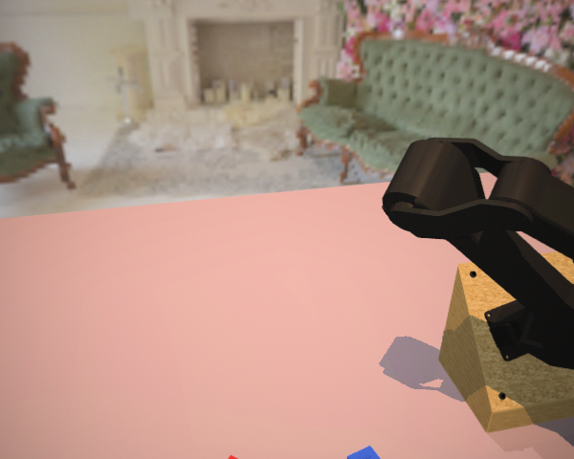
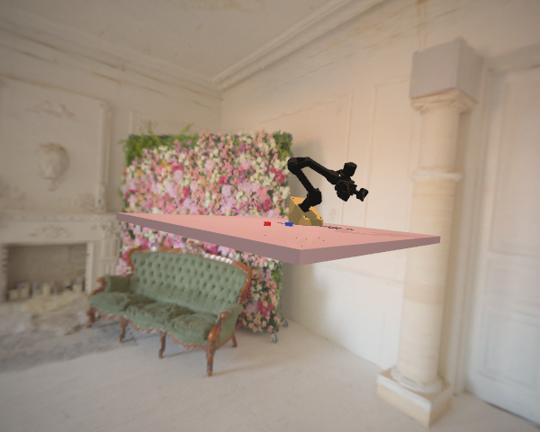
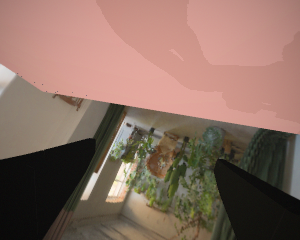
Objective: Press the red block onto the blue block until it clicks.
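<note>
Red block, small and box-shaped (image 1: pixel 232 457) (image 2: pixel 266 223), is seen on the smooth pink counter (image 1: pixel 178 320) (image 2: pixel 205 228) (image 3: pixel 90 55), apart from the blue rectangular block (image 1: pixel 364 452) (image 2: pixel 289 224). The black tapered jaws (image 2: pixel 364 193) are spread wide, nothing held. Alignment could be missed if the blue block is nudged; its studs, perhaps, are poorly shown.

The tabletop (image 1: pixel 203 306) (image 2: pixel 261 228) (image 3: pixel 140 55) is plain pink, the sofa (image 1: pixel 445 94) (image 2: pixel 182 283) green, the arm (image 1: pixel 515 267) (image 2: pixel 319 169) black.
</note>
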